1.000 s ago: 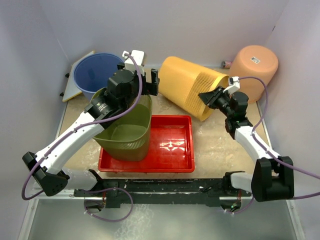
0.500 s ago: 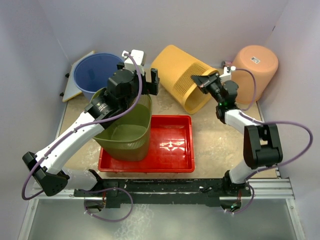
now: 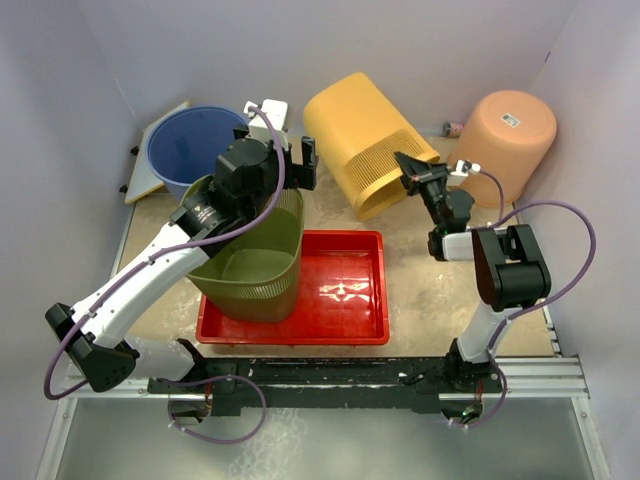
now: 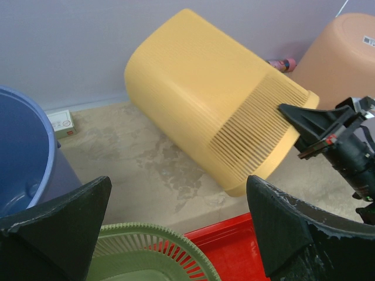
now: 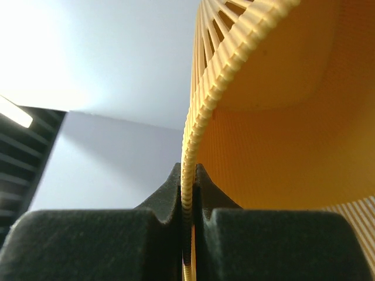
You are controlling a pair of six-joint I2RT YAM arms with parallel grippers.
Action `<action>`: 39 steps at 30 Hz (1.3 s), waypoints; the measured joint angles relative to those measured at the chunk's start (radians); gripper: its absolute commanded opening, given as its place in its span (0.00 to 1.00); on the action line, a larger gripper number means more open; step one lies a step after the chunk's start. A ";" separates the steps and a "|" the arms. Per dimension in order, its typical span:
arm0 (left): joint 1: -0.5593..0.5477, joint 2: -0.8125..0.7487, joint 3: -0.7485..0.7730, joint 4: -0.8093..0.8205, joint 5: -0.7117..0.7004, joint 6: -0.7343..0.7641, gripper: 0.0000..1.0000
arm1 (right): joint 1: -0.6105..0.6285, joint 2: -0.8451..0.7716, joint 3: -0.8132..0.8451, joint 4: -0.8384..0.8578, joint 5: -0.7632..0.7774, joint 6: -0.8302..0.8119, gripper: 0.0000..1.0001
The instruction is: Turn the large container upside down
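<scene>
The large yellow ribbed container [image 3: 362, 135] stands tilted at the back of the table, its closed base up and to the left and its slotted open rim down and to the right. My right gripper [image 3: 410, 166] is shut on that rim; in the right wrist view the rim [image 5: 188, 146] runs between the closed fingers [image 5: 187, 175]. The left wrist view shows the container [image 4: 205, 99] with the right gripper [image 4: 306, 124] on its rim. My left gripper [image 3: 287, 152] is open and empty [image 4: 179, 187], above the far edge of the green basket [image 3: 250, 255].
The green basket [image 4: 146, 252] stands in a red tray [image 3: 380, 285]. A blue bucket [image 3: 190, 145] is at the back left. A salmon bucket [image 3: 510, 130] stands upside down at the back right. A small white box [image 3: 270, 110] lies by the back wall.
My right gripper has swung up and to the left with the yellow container's rim, tipping the container from lying on its side towards base-up. The left arm has not moved.
</scene>
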 measured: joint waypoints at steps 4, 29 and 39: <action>0.000 0.005 0.000 0.000 0.000 0.000 0.94 | -0.072 0.029 -0.097 0.180 -0.024 0.095 0.00; 0.000 0.042 0.000 0.000 0.022 -0.018 0.94 | -0.297 0.077 -0.324 0.282 -0.280 0.170 0.00; 0.000 0.045 0.000 -0.001 0.031 -0.019 0.94 | -0.331 0.119 -0.323 0.283 -0.330 0.150 0.00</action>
